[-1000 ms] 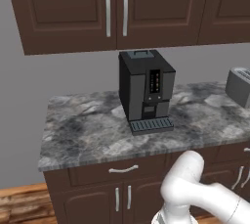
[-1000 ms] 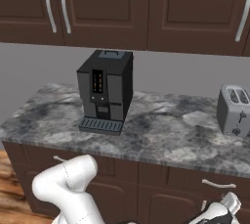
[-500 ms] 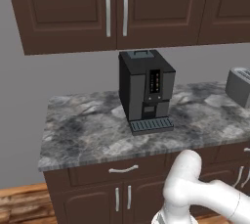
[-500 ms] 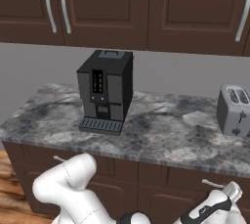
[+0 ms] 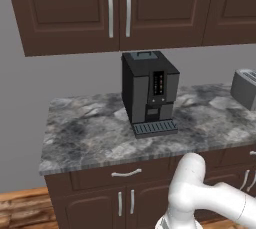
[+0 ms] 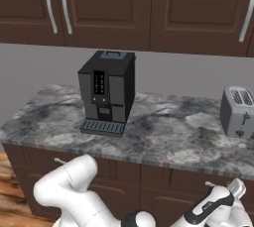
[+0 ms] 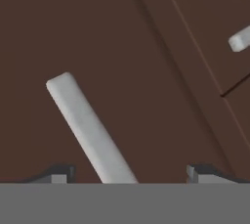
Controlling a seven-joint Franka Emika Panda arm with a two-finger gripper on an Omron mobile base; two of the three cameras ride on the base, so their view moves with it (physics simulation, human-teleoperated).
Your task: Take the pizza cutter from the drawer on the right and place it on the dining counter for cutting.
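Silver drawer handle (image 7: 90, 129) cut off low | end effector (image 7: 129, 173) spread astride; contact unclear

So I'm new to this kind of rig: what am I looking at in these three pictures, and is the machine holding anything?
It is a white robot arm in a rendered kitchen. Two cameras ride behind it, left and right, both looking at a marbled counter carrying a black coffee machine and a toaster. The third camera sits on the hand. Its end effector has a pale drawer handle running between its two finger tips, which stand apart against a dark brown drawer front. Nothing is gripped. The drawer looks closed, so no cutter shows.
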